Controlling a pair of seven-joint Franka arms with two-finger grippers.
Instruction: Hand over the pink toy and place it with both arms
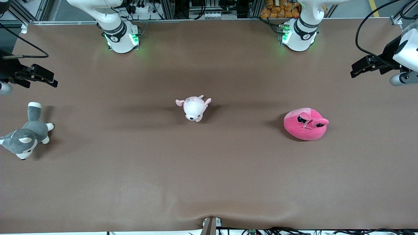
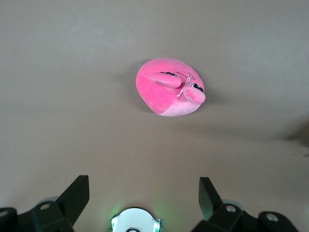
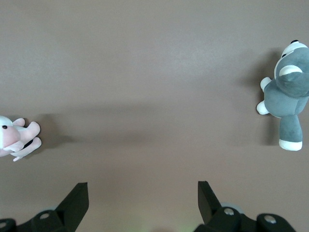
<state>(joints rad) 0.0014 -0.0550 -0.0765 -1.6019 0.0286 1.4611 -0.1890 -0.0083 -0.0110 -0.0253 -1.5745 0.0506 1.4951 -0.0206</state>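
**Pink toy lies untouched, both arms held high at the table's ends**

The pink toy (image 1: pixel 305 124) rests on the brown tabletop (image 1: pixel 209 182), toward the left arm's end, its dark sleepy eyes turned upward. Nothing touches it. In the left wrist view the same toy (image 2: pixel 170 87) sits alone on the bare surface, well apart from the two black fingers (image 2: pixel 77 195) that frame the lower edge of that view.

The left gripper (image 1: pixel 359 69) hangs in the air over the left arm's end of the tabletop, its fingers spread wide and holding nothing. The right gripper (image 1: pixel 49 80) hangs likewise over the right arm's end, fingers (image 3: pixel 77 198) also parted and empty.

A small pale pink-and-white plush (image 1: pixel 194 108) lies near the middle of the tabletop, between the two ends and well apart from the pink toy. A grey-and-white husky plush (image 1: pixel 27 132) lies on its side at the right arm's end, below the right gripper as the front camera sees it.
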